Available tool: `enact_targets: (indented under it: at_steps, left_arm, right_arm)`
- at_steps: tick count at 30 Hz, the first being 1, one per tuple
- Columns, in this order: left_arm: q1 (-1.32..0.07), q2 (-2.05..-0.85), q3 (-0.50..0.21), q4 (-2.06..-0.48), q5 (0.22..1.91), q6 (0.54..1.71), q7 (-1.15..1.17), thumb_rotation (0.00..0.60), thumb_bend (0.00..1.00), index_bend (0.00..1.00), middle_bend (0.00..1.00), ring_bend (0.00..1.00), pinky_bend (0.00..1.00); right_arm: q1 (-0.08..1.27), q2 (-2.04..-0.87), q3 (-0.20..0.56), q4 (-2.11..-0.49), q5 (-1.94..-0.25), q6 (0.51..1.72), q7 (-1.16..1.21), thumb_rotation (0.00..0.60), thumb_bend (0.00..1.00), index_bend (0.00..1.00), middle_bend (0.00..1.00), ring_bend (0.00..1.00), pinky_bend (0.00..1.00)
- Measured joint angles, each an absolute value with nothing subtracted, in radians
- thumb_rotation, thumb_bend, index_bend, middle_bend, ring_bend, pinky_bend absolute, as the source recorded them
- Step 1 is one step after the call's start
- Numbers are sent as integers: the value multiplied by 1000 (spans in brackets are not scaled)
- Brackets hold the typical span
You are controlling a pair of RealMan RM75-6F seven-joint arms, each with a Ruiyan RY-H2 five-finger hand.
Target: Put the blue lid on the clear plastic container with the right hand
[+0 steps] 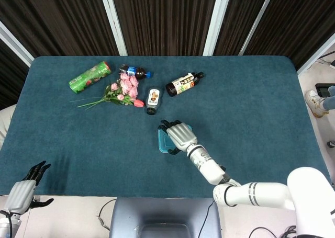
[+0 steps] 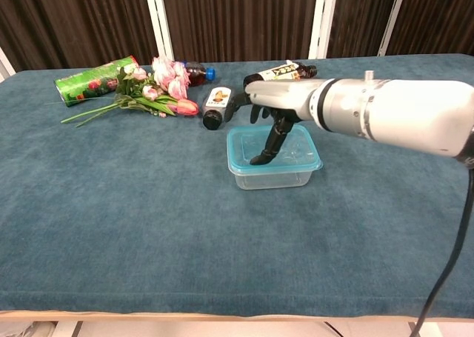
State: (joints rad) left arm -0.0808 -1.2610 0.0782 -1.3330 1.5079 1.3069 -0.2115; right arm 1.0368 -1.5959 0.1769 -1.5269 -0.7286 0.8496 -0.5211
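Observation:
The clear plastic container (image 2: 272, 174) stands mid-table with the blue lid (image 2: 305, 159) lying on top of it. My right hand (image 2: 272, 104) hovers over the lid with its fingers pointing down, and one fingertip (image 2: 257, 159) touches the lid's near left part. It grips nothing. In the head view the right hand (image 1: 180, 136) covers most of the lid (image 1: 163, 139), so only the left edge shows. My left hand (image 1: 22, 192) hangs off the table's near left corner, fingers spread and empty.
Behind the container lie a small brown bottle (image 2: 217, 105), a dark labelled bottle (image 2: 275, 80), a bunch of pink flowers (image 2: 153, 91), a cola bottle (image 1: 135, 70) and a green can (image 2: 95, 80). Bare blue cloth (image 2: 148, 226) stretches in front.

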Motion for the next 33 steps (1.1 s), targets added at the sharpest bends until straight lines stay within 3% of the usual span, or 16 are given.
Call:
enact_targets:
  at_steps: [33]
  left_arm:
    - [-81, -1266, 78, -1322, 1502, 1296, -225, 600, 487, 110, 18, 0, 353]
  right_arm:
    - [1070, -1644, 162, -1469, -690, 848, -547, 600, 389, 345, 210, 290, 331]
